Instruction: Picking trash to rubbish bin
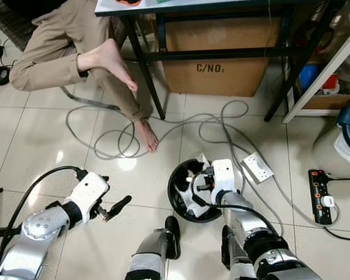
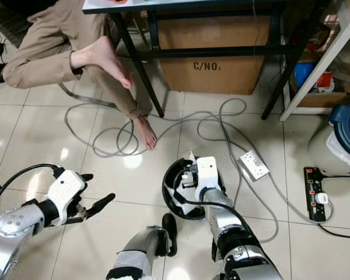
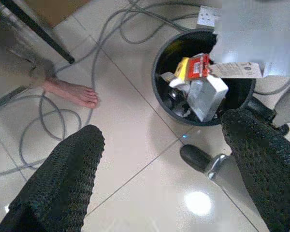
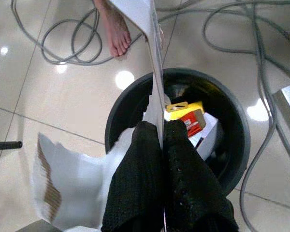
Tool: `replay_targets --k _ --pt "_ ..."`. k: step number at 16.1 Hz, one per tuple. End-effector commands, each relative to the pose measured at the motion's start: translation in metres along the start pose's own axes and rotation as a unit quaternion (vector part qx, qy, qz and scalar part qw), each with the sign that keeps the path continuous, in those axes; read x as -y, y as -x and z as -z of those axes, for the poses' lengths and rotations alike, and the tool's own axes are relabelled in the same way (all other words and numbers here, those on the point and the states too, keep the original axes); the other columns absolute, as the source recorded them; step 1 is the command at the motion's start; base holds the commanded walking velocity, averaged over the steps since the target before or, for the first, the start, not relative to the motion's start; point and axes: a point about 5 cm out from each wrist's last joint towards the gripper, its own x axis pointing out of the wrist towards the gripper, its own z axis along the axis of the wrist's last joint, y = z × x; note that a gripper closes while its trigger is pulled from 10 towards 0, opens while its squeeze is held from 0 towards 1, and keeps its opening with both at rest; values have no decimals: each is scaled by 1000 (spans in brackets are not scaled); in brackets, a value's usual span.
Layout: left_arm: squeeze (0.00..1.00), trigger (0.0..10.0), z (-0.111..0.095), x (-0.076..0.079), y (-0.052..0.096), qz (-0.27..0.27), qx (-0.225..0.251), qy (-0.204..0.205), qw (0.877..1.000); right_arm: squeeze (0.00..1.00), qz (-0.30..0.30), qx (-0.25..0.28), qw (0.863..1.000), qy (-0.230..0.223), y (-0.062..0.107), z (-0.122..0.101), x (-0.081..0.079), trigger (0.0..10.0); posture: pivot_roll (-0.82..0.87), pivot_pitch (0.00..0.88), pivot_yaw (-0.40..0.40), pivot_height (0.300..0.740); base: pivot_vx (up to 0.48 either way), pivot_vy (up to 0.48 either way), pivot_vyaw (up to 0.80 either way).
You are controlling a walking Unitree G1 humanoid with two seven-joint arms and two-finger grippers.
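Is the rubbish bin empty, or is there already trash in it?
Not empty: the rubbish bin holds a red-and-yellow packet and a white box. The right pincer pinches white paper above it.

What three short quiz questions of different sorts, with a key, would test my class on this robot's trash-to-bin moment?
1. True or false: the right gripper is shut on a white paper sheet above the rubbish bin.
2. Multiple choice: the left gripper is A) open and holding nothing, B) shut on a cable, C) inside the bin.
3. Fill in: already in the bin lies a yellow and ___ packet.

Key: 1 true; 2 A; 3 red.
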Motion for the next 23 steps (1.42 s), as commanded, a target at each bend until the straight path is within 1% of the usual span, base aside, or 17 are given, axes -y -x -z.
replay_targets --k 1,4,5,6,8,11,13,14,17,23 --pt "0 10000 12 1 5 7 -24 0 1000 0 -9 -30 1000 -2 2 18 -9 10000 172 435 195 740 0 0 0" --pt "0 10000 13 0 4 7 -24 -5 1000 0 7 -40 999 -2 1 24 -10 10000 172 433 197 740 0 0 0" --pt "0 10000 12 2 4 10 -22 -5 1000 0 20 -36 999 -8 1 23 -6 10000 171 434 196 740 0 0 0" --pt "0 10000 13 4 3 15 -22 -4 1000 0 31 -43 998 -15 0 23 -4 10000 170 436 194 740 0 0 0" --pt "0 10000 15 8 4 19 -22 -4 1000 0 36 -52 998 -20 -1 24 -4 10000 173 438 192 740 0 0 0" --pt "0 10000 17 9 5 19 -24 -3 1000 0 55 -38 998 8 -3 17 -2 10000 178 438 189 740 0 0 0" --pt "0 10000 19 9 6 18 -27 -2 999 0 58 -34 998 12 -3 16 -2 10000 178 438 189 740 0 0 0" --pt "0 10000 20 10 7 18 -28 -1 999 1000 62 -27 998 16 -3 14 0 10000 178 440 190 740 0 0 0" --pt "0 10000 20 11 7 20 -29 -2 999 1000 63 -20 998 20 -3 15 1 10000 178 444 192 740 0 0 0" --pt "0 10000 23 14 7 22 -33 -3 999 1000 51 -12 998 19 -2 16 -3 10000 180 448 193 740 0 0 0"
